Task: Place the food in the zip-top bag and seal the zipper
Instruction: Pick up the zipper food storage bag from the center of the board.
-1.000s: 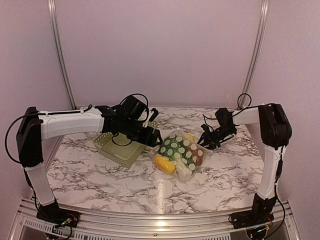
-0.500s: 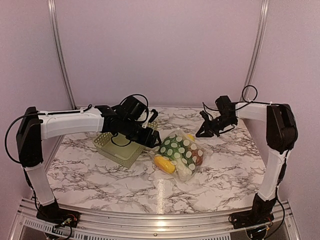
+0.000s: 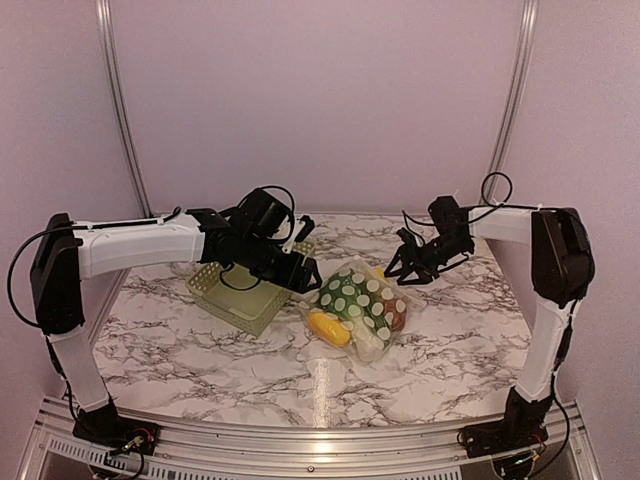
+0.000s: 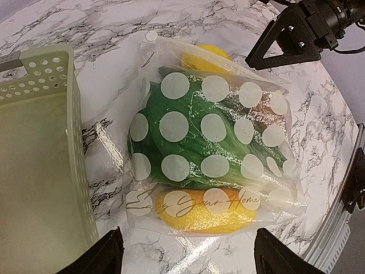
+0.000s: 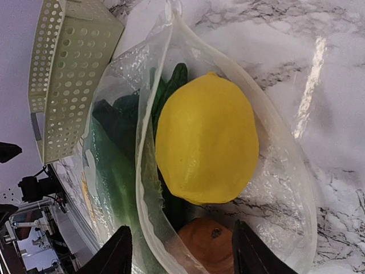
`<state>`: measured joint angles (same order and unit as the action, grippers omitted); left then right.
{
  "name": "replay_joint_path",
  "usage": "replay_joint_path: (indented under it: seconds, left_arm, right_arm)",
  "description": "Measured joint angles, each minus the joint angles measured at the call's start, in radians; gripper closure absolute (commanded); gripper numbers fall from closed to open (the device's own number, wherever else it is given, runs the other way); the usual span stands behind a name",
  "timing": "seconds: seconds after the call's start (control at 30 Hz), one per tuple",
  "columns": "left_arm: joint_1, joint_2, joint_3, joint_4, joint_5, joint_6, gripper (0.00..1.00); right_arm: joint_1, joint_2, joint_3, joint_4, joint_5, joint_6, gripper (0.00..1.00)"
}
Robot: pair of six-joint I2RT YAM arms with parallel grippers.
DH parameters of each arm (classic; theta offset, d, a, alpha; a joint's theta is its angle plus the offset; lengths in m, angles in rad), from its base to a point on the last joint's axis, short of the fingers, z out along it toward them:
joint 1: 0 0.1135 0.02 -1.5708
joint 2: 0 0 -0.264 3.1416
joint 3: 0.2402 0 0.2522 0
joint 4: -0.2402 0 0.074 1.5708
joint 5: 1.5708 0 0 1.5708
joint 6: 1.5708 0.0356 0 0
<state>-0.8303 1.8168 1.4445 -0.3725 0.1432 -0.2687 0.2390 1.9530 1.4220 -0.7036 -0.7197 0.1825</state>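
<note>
L fingers (image 4: 106, 254), R fingers (image 5: 116, 252) spread; zip-top bag (image 3: 361, 300) btwn.

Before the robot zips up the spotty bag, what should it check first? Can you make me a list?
1. All food in the bag: ok; the basket looks empty, as far as it shows.
2. Bag mouth closed: not ok; it gapes open on the side of the right pincer.
3. Food clear of the mouth: not ok; the yellow fruit sits right at the opening.
4. Zipper strip lined up: cannot tell; it is too clear to see.
5. Left pincer free: ok; open, holding nothing.
6. Right pincer free: ok; open, holding nothing.
</note>
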Motion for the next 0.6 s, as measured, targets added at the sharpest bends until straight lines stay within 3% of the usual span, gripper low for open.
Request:
replay_joint_path:
  seconds: [0.2,0.37,0.6]
  left_arm:
    - [0.0,0.0,0.0,0.0,0.011,-0.005,0.19]
    - [0.0,-0.002,0.0,0.0,0.014,-0.008,0.19]
    - [0.0,-0.008,0.0,0.001,0.013,-0.011,0.19]
  right_arm:
    - [0.022,0.055,-0.005,0.019,-0.035,-0.001,0.68]
    - [0.033,0.063,0.001,0.024,-0.064,-0.006,1.0]
    - [0.045,0.062,0.011,0.033,-0.083,-0.008,1.0]
